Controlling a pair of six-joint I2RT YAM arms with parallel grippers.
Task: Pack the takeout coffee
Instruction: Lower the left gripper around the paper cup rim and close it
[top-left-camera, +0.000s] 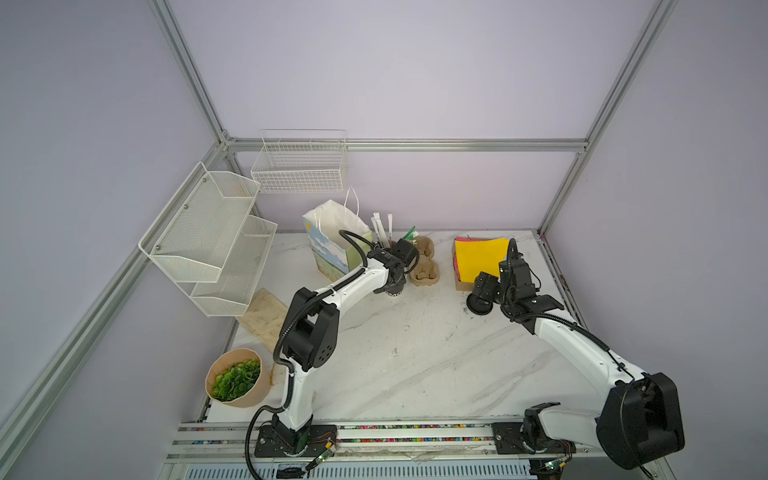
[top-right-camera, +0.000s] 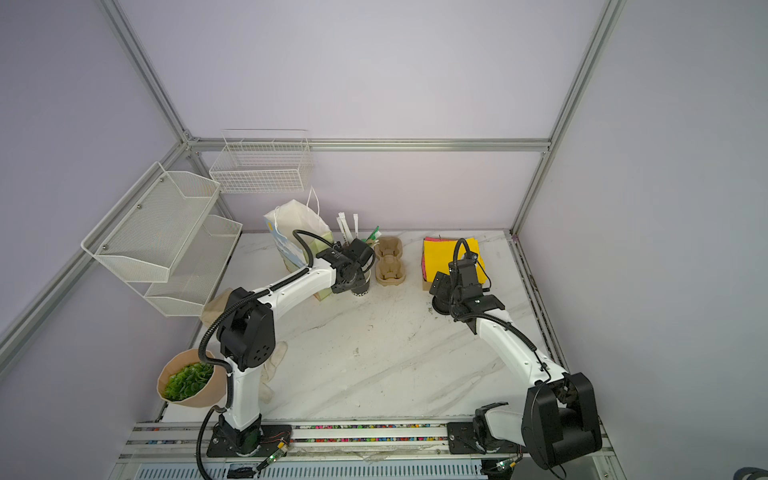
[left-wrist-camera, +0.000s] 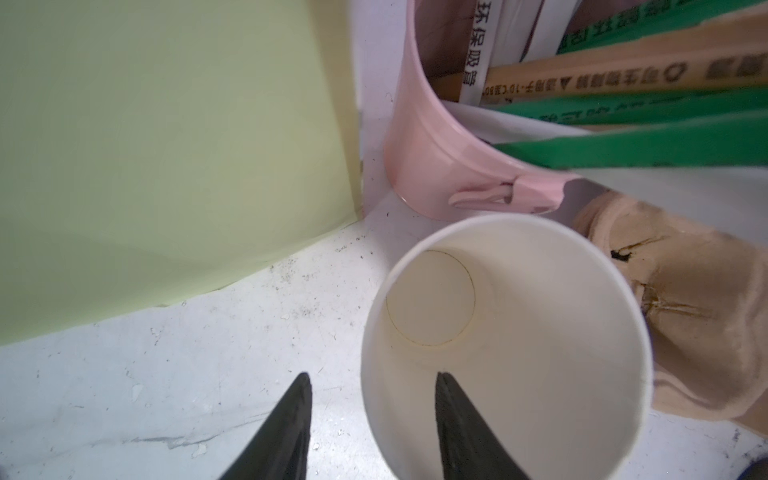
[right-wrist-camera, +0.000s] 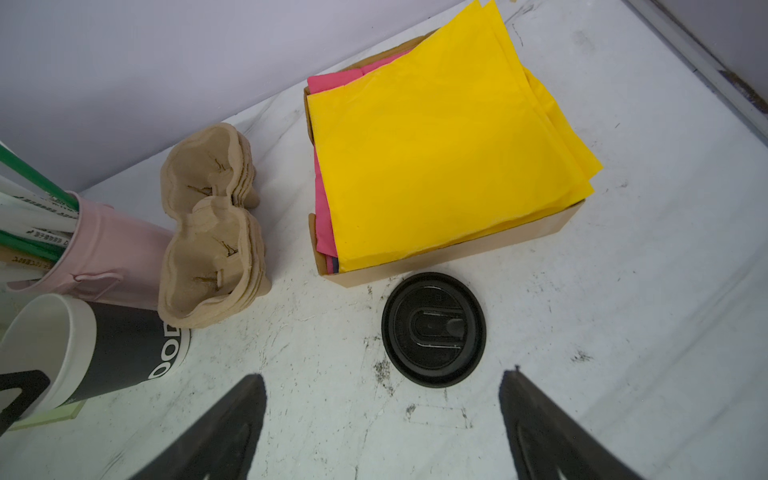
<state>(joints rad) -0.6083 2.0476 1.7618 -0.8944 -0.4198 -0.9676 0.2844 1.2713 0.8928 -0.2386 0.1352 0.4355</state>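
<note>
My left claw (left-wrist-camera: 372, 374) is apart, straddling the near wall of the cup (left-wrist-camera: 540, 332): one finger inside, one outside, neither pressing as far as I can see. The cup stands upright and lidless on the bench (right-wrist-camera: 623, 332), between the paper bag (left-wrist-camera: 166, 145) and the pulp carrier (left-wrist-camera: 698, 324). The top views bury that rim under my wrist, so only the wrist views show it. My right claw (right-wrist-camera: 383, 373), wide apart, points at the lid (right-wrist-camera: 433, 328), which lies flat just ahead by the napkin box (right-wrist-camera: 540, 227).
</note>
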